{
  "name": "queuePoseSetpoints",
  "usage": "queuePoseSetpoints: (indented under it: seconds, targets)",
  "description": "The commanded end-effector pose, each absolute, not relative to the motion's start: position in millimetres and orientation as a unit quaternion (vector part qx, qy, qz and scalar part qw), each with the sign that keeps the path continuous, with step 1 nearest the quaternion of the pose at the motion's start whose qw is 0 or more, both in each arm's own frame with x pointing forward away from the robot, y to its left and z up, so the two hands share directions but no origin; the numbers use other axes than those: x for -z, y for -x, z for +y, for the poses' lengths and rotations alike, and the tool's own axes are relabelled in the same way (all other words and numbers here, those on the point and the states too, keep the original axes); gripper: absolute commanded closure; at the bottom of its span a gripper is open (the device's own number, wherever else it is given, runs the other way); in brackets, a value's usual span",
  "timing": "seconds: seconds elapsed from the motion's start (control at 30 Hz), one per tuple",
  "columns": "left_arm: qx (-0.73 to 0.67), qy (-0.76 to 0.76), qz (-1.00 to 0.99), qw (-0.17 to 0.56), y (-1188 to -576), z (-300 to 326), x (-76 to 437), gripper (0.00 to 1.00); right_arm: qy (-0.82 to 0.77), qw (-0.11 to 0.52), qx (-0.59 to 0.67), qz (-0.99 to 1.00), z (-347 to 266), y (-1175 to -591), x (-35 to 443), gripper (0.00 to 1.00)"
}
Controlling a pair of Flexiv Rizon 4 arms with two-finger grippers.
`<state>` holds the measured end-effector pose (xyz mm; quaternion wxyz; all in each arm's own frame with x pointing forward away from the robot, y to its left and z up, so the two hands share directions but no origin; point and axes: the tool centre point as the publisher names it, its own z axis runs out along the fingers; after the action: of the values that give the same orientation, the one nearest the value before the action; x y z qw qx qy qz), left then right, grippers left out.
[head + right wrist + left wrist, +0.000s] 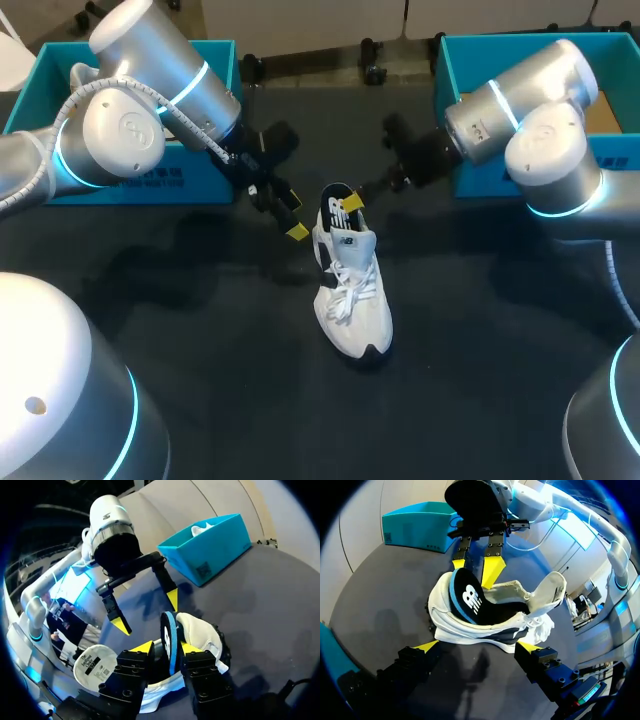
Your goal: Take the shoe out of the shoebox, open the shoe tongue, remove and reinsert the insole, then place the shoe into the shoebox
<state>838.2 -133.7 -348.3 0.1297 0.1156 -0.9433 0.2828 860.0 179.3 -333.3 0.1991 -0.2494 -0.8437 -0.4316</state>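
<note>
Dark counter point(200, 330) fills my feed, with a teal shoebox point(195, 180) at the far left and a second teal shoebox point(448, 70) at the far right. My left arm point(130, 110) comes in over the first box, and my right arm point(540, 110) comes in over the second. Both wrists point in toward the middle.

There's the white shoe point(355, 300), out of both boxes. It sits upright on its sole in the middle of the counter, heel toward the far edge and toe toward me. The tongue point(551, 590) is standing up above the laces, so the mouth is wide open.

The dark insole point(467, 597) with its blue edge is standing on end out of the heel opening, its lower part still down inside the shoe.

My right gripper point(165, 647) has its jaws part open around that insole, one yellow tip on each side. My left gripper point(290, 213) hangs just beside the heel on the left. Its jaws are released and spread wide, grasping nothing.
</note>
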Motion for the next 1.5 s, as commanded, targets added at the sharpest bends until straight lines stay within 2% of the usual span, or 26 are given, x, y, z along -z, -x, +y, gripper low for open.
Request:
queuePoseSetpoints:
  seconds: [0.03,1.23,1.5]
  targets:
    - [-0.283,-0.116,-0.943,0.130,-838,-134,349,0.00,0.252,0.182,0.420,-0.853,178,-856,327,0.68]
    - [-0.283,-0.116,-0.943,0.130,-838,-134,349,0.00,0.236,0.222,0.367,-0.872,190,-853,357,0.72]
    - [-0.283,-0.116,-0.943,0.130,-838,-134,349,0.00,0.234,0.236,0.360,-0.872,192,-850,361,0.87]
